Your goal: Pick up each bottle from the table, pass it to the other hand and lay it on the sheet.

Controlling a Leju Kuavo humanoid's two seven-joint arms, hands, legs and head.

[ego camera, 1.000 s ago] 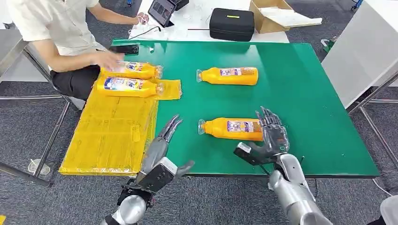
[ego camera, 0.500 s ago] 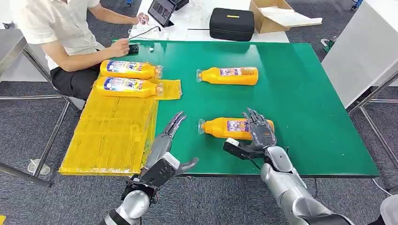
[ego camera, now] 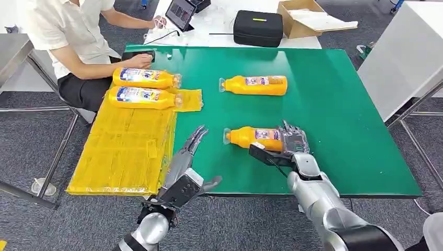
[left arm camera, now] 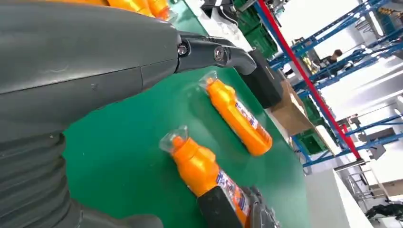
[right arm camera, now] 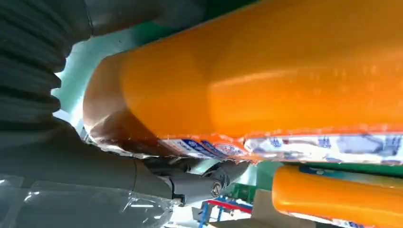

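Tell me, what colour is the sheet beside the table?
The sheet is yellow; the head view shows it best.

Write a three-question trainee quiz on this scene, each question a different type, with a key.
1. True or false: the right hand is wrapped around the base end of the near bottle.
2. How many bottles lie on the yellow sheet? A) one B) two C) three
3. Fill in: the left hand holds ____.

Key: 1 true; 2 B, the two bottles at its far end, while the far bottle is on the green table; 3 nothing.
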